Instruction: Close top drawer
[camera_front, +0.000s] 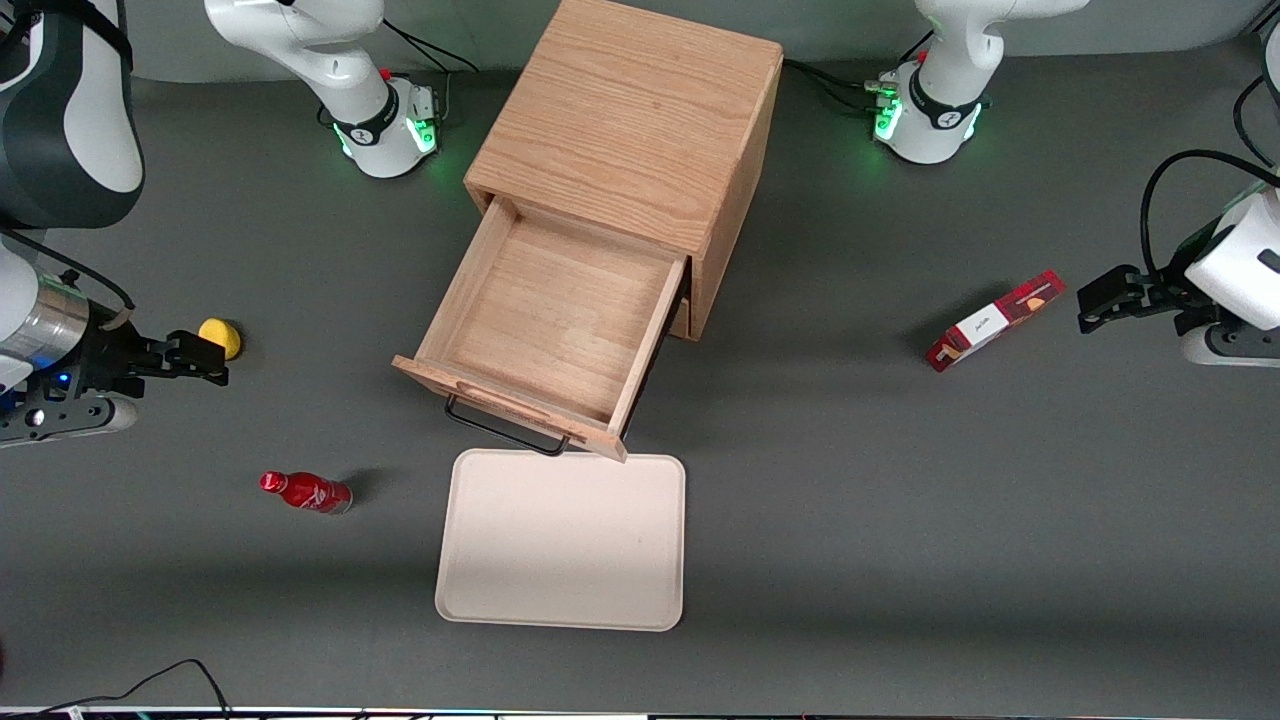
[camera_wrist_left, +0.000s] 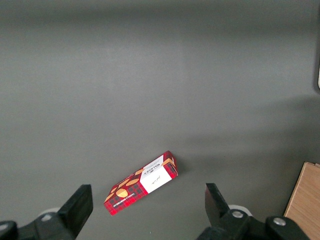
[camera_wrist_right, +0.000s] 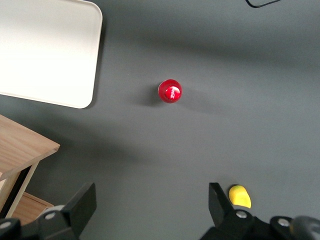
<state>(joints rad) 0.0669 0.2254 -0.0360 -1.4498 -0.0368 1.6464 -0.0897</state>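
Top drawer (camera_front: 545, 320) pulled far out of the cabinet (camera_front: 625, 120) — gripper (camera_front: 205, 358) well apart toward the working arm's end, fingers (camera_wrist_right: 80, 205) spread, grasping nothing.

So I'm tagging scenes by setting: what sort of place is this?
Probably a robotics lab tabletop: the gripper, open, hovers near a yellow object, with a wooden cabinet whose top drawer is open, above a beige tray.
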